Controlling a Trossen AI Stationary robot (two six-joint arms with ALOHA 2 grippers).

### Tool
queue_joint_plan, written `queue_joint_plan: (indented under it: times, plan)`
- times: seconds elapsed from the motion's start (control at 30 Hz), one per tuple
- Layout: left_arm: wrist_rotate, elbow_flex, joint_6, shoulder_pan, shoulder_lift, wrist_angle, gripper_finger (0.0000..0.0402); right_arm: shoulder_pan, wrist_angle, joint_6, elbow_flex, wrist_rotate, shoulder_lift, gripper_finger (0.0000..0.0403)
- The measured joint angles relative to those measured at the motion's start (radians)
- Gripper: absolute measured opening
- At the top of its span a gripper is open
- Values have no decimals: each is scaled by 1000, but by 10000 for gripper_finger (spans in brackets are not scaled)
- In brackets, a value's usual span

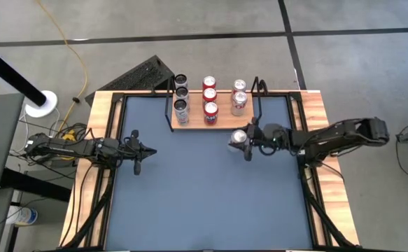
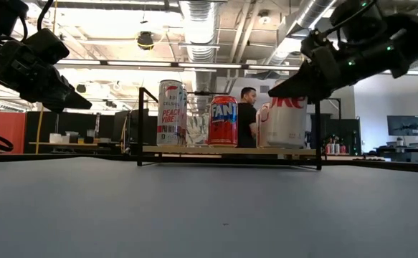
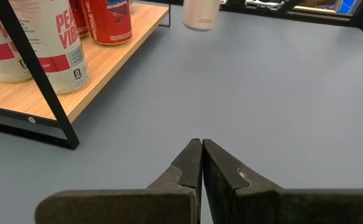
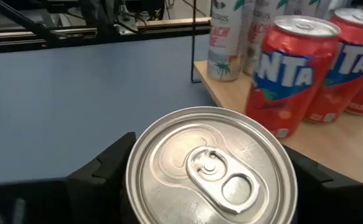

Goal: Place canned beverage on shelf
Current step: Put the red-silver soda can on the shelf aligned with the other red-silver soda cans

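Silver-topped white beverage can (image 1: pixel 239 136) clamped between right gripper (image 1: pixel 244 142) fingers, lifted above blue-grey table (image 1: pixel 204 203) just in front of small light-wood shelf (image 1: pixel 221 120) on black wire frame. Left gripper (image 1: pixel 138 149) pinched shut, empty, well apart.

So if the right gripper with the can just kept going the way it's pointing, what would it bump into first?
Probably the red Fanta can at the shelf's front edge. The right gripper, holding a silver can, faces it, though depth is hard to judge.
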Motion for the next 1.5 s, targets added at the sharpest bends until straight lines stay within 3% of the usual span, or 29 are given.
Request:
queue_joint_plan:
  times: [0.2, 0.3, 0.57, 1.0, 1.5]
  plan:
    - [0, 0, 0, 0, 0, 0, 0, -157, -56, -58, 37, -189, -10, 274]
    - [0, 0, 0, 0, 0, 0, 0, -199, -113, -96, 96, -231, -4, 274]
    - [0, 0, 0, 0, 0, 0, 0, -258, -316, -131, 218, -244, -4, 274]
    - [0, 0, 0, 0, 0, 0, 0, -369, -222, -139, 201, -245, 45, 279]
    - [0, 0, 0, 0, 0, 0, 0, -396, -153, -92, 197, -235, 153, 283]
